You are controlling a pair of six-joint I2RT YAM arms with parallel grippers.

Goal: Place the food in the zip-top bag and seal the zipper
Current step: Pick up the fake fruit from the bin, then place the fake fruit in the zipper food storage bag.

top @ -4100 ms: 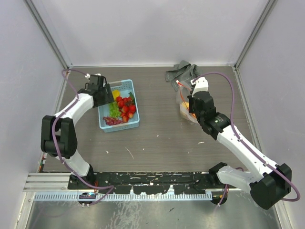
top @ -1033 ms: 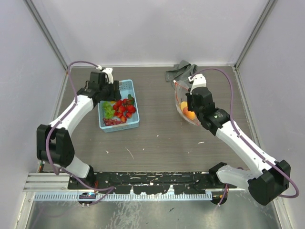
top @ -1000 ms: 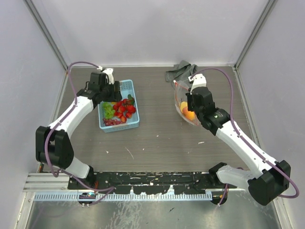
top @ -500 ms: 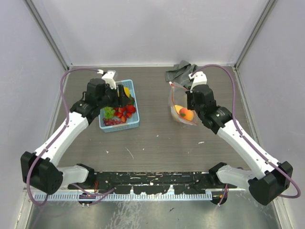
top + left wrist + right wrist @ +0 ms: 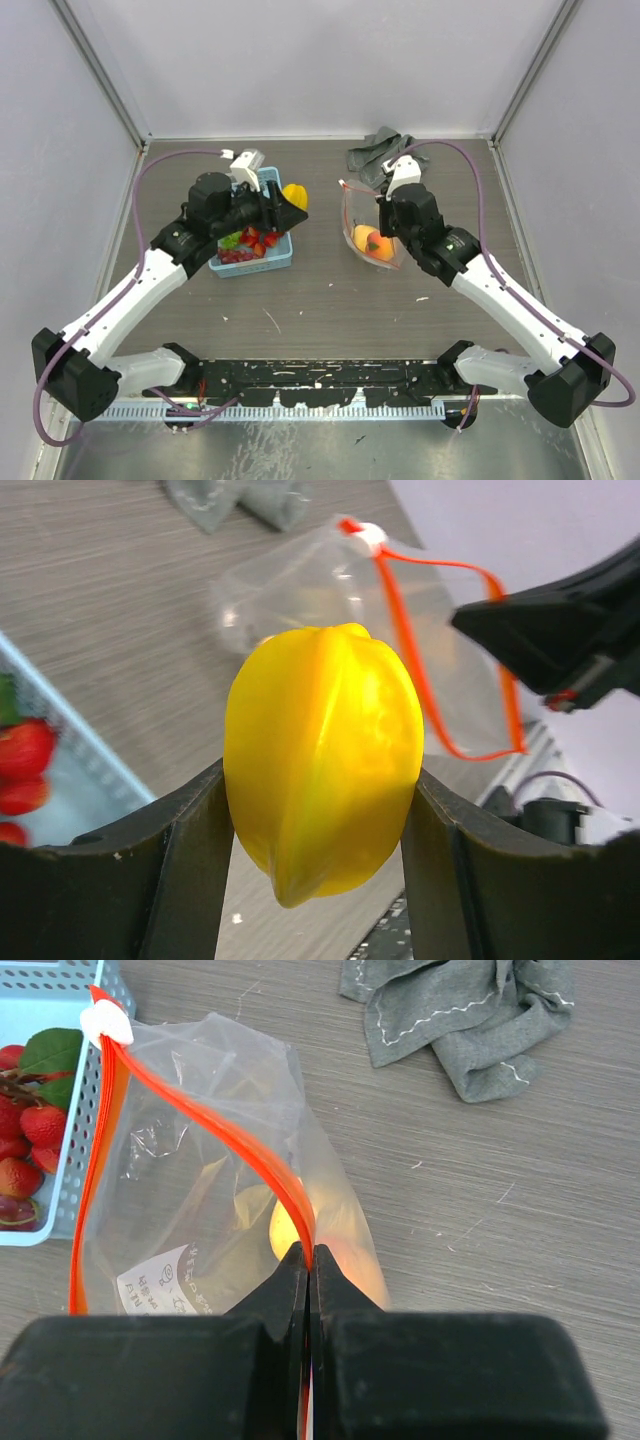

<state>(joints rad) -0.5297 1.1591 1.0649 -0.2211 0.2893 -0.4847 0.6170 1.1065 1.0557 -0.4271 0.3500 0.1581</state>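
My left gripper is shut on the yellow fruit, which hangs in the air between the basket and the bag. From the left wrist the yellow fruit fills the gap between both fingers. The clear zip-top bag hangs with its mouth open to the left and holds an orange-red peach. On its red-orange zipper my right gripper is shut, pinching one edge of the mouth. Strawberries and grapes lie in the basket.
The light blue basket stands left of centre, under my left arm. A crumpled grey cloth lies at the back, just behind the bag. Side walls close in the table left and right.
My left arm has lifted the yellow fruit out of the basket and carried it right, toward the bag. My right gripper has drawn the bag leftward, its mouth now wider.
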